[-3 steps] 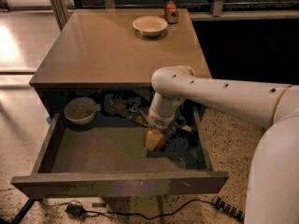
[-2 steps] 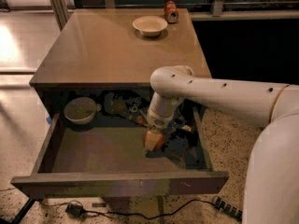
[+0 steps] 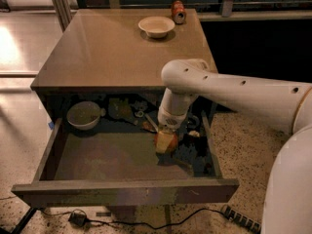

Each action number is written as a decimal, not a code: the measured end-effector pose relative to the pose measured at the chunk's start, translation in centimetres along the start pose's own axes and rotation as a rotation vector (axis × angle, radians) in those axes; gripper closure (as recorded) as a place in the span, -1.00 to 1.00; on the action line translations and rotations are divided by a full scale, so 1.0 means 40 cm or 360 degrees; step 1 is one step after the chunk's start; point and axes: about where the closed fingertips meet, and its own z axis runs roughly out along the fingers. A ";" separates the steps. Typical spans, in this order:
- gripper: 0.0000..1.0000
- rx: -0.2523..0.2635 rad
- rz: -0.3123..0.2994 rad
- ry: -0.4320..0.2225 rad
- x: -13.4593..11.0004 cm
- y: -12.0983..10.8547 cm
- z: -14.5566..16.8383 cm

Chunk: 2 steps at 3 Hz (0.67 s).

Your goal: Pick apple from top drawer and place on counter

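One arm reaches down into the open top drawer, end effector pinching the apple right of the drawer's middle. Up on the desk sit a bowl and a can.

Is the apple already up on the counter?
No, the apple is down in the open drawer, right beneath the gripper.

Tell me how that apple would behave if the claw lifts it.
The claw is at the apple, inside the drawer. The apple looks round, so it may roll if set down loosely. It is smaller than the drawer's bowl, so probably light.
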 end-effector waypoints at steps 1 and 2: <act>1.00 0.0044 0.0033 0.0008 0.014 0.006 -0.052; 1.00 0.0114 0.0095 -0.0009 0.031 0.012 -0.111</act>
